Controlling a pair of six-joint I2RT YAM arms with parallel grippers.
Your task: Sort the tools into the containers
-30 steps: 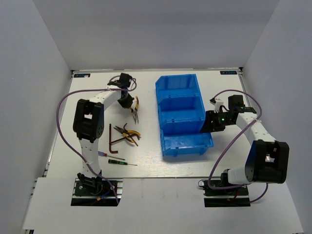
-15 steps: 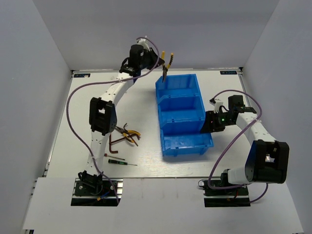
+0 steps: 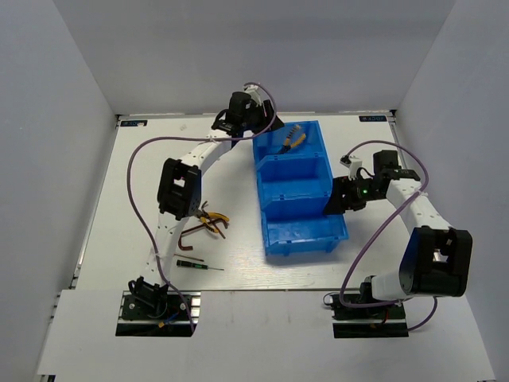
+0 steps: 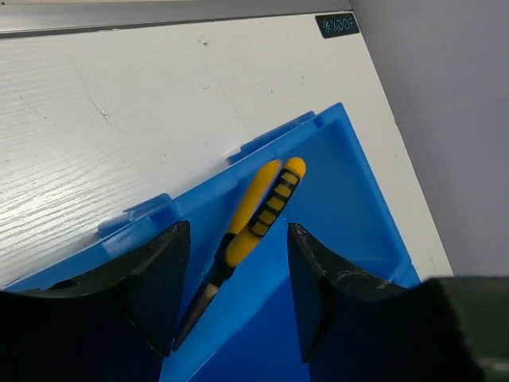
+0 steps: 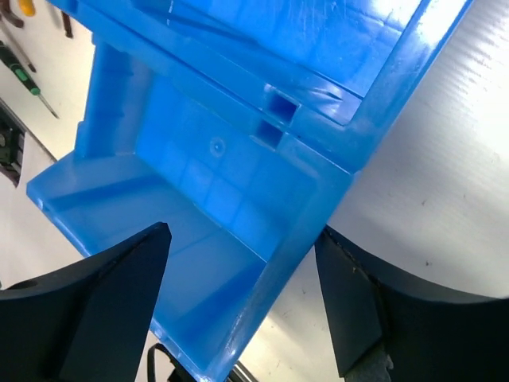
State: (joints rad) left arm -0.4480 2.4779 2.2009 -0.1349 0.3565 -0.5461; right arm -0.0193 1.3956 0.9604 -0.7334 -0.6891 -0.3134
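The blue bin (image 3: 266, 208) stands right of centre with three containers in a row. One yellow-handled pliers (image 3: 292, 139) lies loose in the far container; the left wrist view shows it (image 4: 266, 208) resting against the bin wall (image 4: 191, 211). My left gripper (image 3: 269, 132) hovers over that container, open and apart from the pliers (image 4: 236, 239). My right gripper (image 3: 337, 199) is open, straddling the bin's right wall (image 5: 338, 179) at the near container (image 5: 199, 207). On the table left of the bin lie a second pliers (image 3: 211, 219), dark hex keys (image 3: 192, 234) and a thin screwdriver (image 3: 199, 265).
The left arm's purple cable (image 3: 139, 175) loops over the table's left half. White walls close in the back and both sides. A screwdriver (image 5: 24, 76) shows at the top left of the right wrist view.
My left arm swung from the table's left side to the far container with the pliers, then opened; the pliers now lies in the bin. My right gripper opened wider.
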